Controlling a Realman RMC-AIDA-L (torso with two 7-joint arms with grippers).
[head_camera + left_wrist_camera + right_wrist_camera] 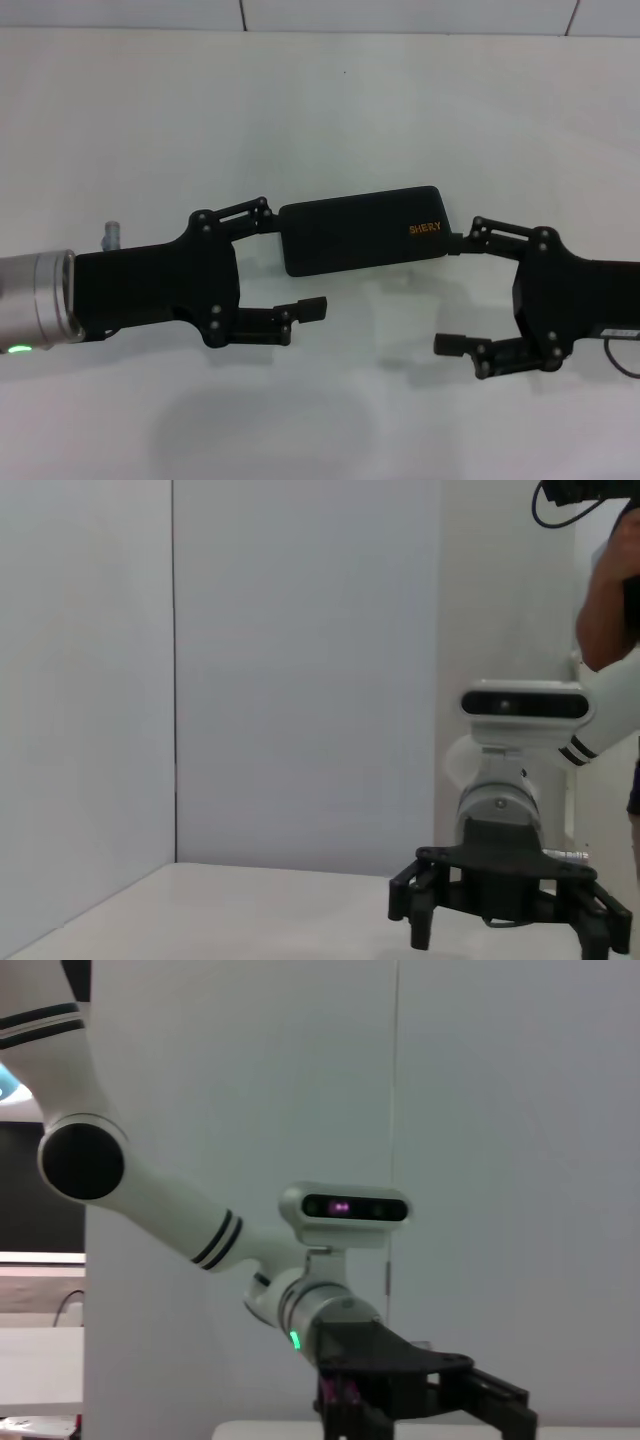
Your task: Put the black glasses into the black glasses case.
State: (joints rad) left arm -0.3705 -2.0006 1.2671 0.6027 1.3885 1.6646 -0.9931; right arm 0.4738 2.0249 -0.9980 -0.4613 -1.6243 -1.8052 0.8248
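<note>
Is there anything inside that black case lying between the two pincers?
Cannot tell. The black glasses case lies shut on the white table, lid with orange SHERY lettering up, hiding its inside. No glasses show anywhere. The left pincer and right pincer flank it, both open.

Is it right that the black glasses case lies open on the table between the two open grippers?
Not quite: in the head view the black glasses case lies shut, lid up with its lettering showing. It does lie between the open left gripper and open right gripper.

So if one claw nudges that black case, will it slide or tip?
The black case lies flat and closed on the smooth white table, so it would probably slide, not tip. It looks rigid, likely keeping its shape. Its rounded corners might let it swivel if pushed off-centre.
</note>
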